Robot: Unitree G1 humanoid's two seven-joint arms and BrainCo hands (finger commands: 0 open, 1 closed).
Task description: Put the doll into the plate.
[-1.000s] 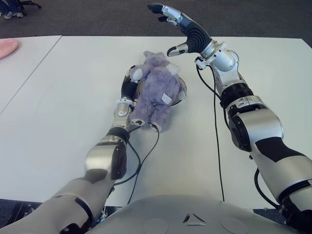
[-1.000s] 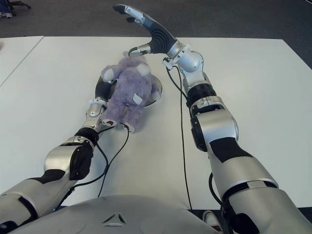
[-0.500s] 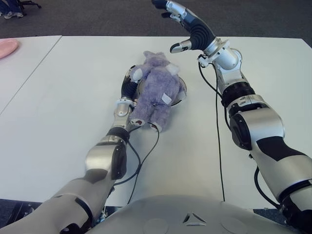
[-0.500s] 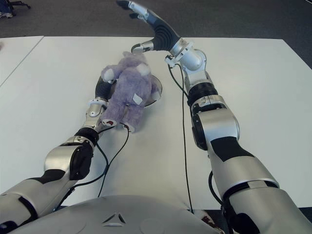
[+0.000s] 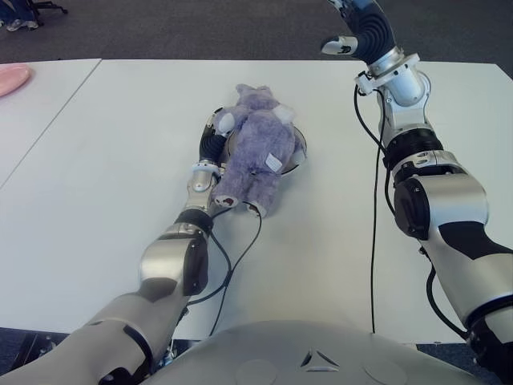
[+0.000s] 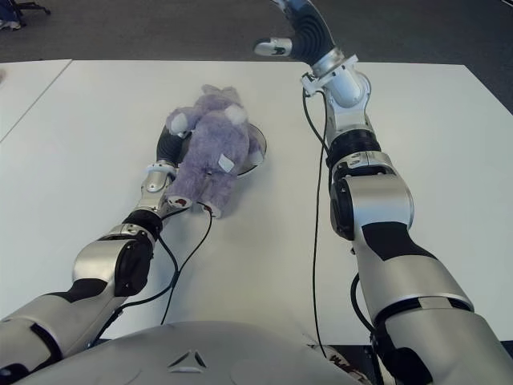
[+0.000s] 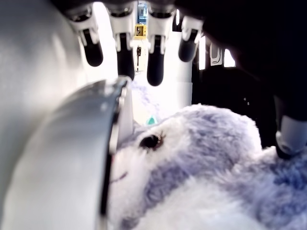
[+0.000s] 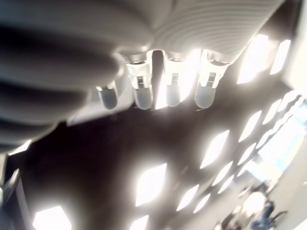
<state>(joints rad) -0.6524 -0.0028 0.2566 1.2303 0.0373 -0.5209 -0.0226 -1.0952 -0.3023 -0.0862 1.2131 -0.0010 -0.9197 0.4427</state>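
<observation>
White desk (image 5: 104,144), grey carpet beyond: your doll (image 5: 258,152) already lies over the plate (image 5: 297,157).

You look nearly done. The purple doll's upper body covers most of the plate, only a rim edge showing at its right, while its legs hang off toward you. Your left hand (image 5: 215,136) sits pressed against the doll's left side, fingers (image 7: 155,67) straight and loose, gripping nothing. Your right hand (image 6: 298,30) is raised high past the desk's far edge, fingers extended, empty, well apart from everything.
</observation>
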